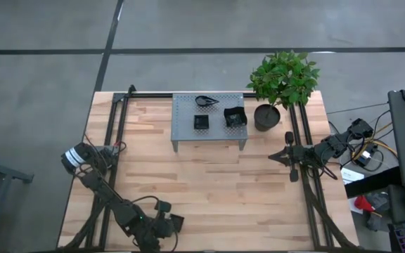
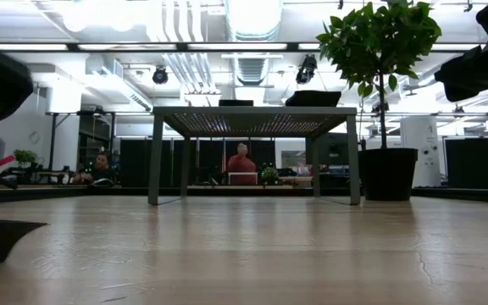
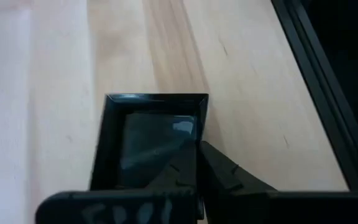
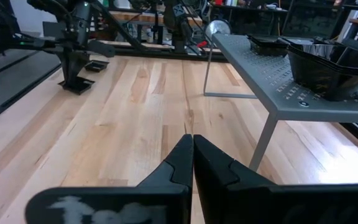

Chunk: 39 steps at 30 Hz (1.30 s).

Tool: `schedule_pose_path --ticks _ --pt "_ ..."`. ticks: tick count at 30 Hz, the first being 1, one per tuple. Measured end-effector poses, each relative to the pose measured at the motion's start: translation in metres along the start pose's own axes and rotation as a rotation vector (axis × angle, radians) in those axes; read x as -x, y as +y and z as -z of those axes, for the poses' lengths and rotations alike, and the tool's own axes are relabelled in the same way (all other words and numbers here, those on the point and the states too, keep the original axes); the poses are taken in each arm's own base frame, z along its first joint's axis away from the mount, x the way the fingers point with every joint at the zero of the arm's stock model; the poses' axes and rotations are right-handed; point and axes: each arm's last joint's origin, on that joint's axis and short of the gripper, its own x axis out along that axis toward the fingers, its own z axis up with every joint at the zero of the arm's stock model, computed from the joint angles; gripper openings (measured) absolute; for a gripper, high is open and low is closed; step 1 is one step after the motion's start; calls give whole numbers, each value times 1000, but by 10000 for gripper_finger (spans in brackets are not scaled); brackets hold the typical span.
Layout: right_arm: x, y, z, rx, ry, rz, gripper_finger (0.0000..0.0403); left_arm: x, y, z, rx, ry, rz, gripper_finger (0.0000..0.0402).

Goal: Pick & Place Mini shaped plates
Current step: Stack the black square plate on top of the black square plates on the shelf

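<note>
Bare wooden table (image 1: 209,190) between grey stand (image 1: 185,133) and near-edge left gripper (image 1: 166,226).

Square plate (image 3: 148,146) near edge in left hand (image 3: 197,180); stand (image 4: 303,81) cut off.

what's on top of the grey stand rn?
On the grey perforated stand: a teardrop dish, a small square dish and a larger wavy-edged stack. How many are nested in each pile cannot be seen from above.

Bright overhead light, blurred foreground.
</note>
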Motion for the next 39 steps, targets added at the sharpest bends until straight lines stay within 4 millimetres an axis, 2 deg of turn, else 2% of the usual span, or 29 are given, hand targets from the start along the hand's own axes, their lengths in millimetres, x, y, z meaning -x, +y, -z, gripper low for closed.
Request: schedule_pose_path --ticks 5,9,16,21,23,25,29,34,39 --pt "0 0 0 0 0 0 8 9 2 -15 -30 -43 -140 0" --pt "0 0 0 0 0 0 8 17 9 -31 -51 -109 -338 0" --pt "0 0 0 0 0 1 8 28 30 -64 -196 -288 -783 0" --pt "0 0 0 0 0 0 8 37 51 -92 -397 -268 -1165 0" --pt "0 0 0 0 0 0 8 39 62 -100 -453 -210 -1268 0" --pt "0 0 0 0 0 0 8 38 78 -107 -490 -133 -1293 0" --pt "0 0 0 0 0 1 8 38 112 -118 -453 -48 -1277 0" --pt "0 0 0 0 0 1 8 41 155 -128 -418 62 -1160 0" --pt "0 0 0 0 0 0 8 53 194 -137 -383 116 -1040 0"
